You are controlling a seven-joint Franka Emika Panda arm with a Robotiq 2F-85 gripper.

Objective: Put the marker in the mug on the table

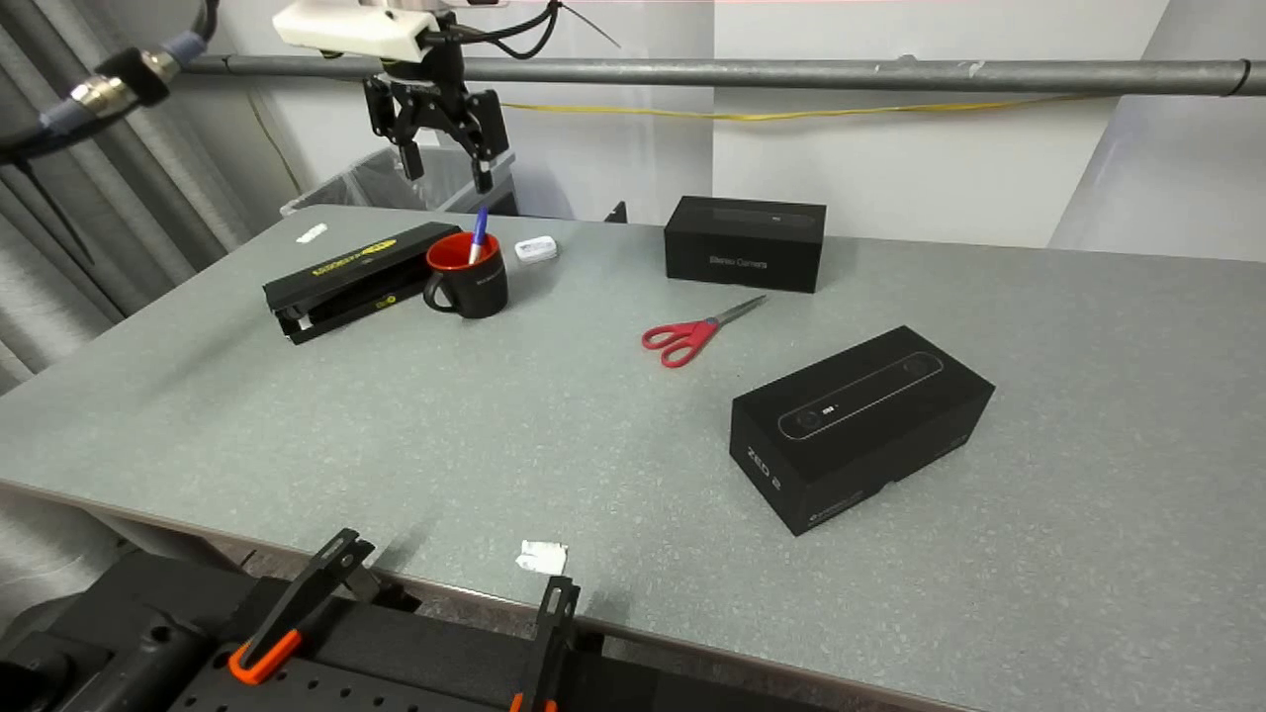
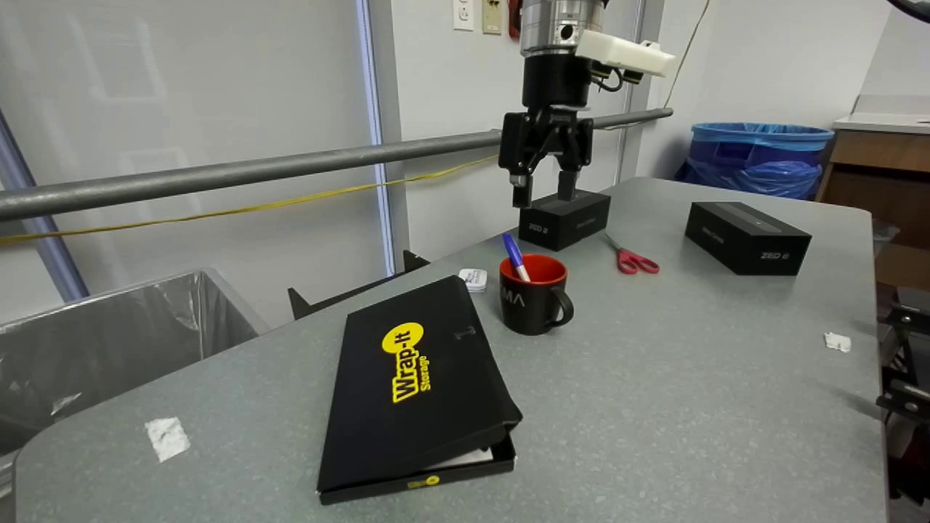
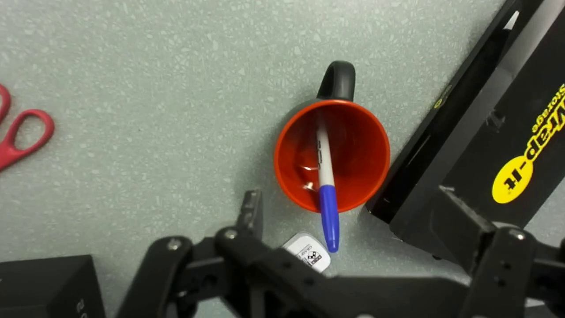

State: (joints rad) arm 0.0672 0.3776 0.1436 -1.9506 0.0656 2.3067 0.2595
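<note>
The marker (image 1: pixel 479 235), pale with a blue cap end, leans inside the mug, blue end up and sticking out past the rim. It shows also in an exterior view (image 2: pixel 516 256) and in the wrist view (image 3: pixel 328 194). The mug (image 1: pixel 473 289) is black outside and red inside, and stands upright on the grey table (image 1: pixel 445 445). It also shows in an exterior view (image 2: pixel 532 309) and in the wrist view (image 3: pixel 362 150). My gripper (image 1: pixel 447 171) is open and empty above the mug, apart from the marker; its spread fingers show in an exterior view (image 2: pixel 545 192) and the wrist view (image 3: pixel 353 196).
A black Wrap-It box (image 2: pixel 414 392) lies close beside the mug. A small white case (image 1: pixel 536 249) is near it. Red-handled scissors (image 1: pixel 682 339) and two black camera boxes (image 1: pixel 744 242) (image 1: pixel 860 425) lie farther off. A grey bin (image 2: pixel 131 349) stands beyond the table edge.
</note>
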